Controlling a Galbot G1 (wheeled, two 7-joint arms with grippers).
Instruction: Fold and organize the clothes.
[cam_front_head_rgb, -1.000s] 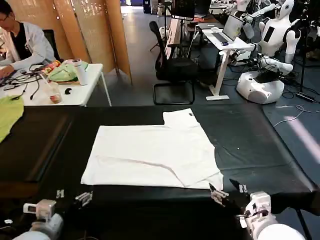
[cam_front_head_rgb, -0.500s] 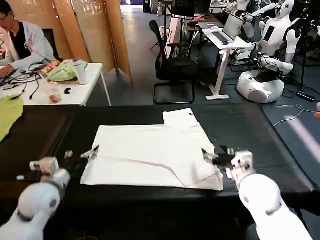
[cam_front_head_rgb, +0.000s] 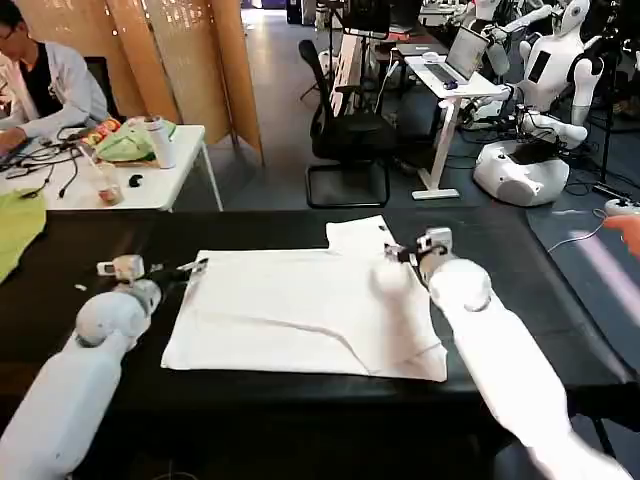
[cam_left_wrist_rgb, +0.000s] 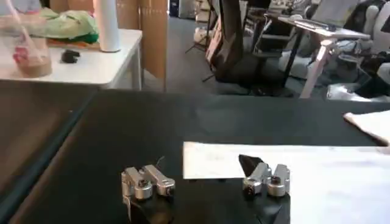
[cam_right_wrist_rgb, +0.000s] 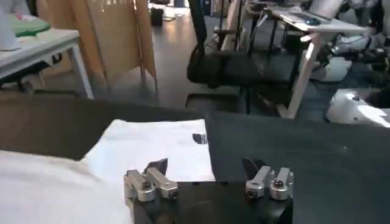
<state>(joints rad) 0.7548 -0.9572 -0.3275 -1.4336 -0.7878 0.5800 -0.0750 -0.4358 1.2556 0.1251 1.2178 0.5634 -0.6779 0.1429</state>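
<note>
T-shirt (cam_front_head_rgb: 300, 310) white, lying flat (sleeve folded).

A plain white cotton T-shirt (cam_front_head_rgb: 310, 310) lies on a black padded table (cam_front_head_rgb: 520, 290). A small dark mark, perhaps a printed label, shows near one edge of the white cloth (cam_right_wrist_rgb: 199, 139). At the far left lies a yellow-green cloth (cam_front_head_rgb: 15, 230). The arms are white; the left gripper (cam_left_wrist_rgb: 204, 182) and right gripper (cam_right_wrist_rgb: 207, 182) have silver-grey fingers with black tips.
</note>
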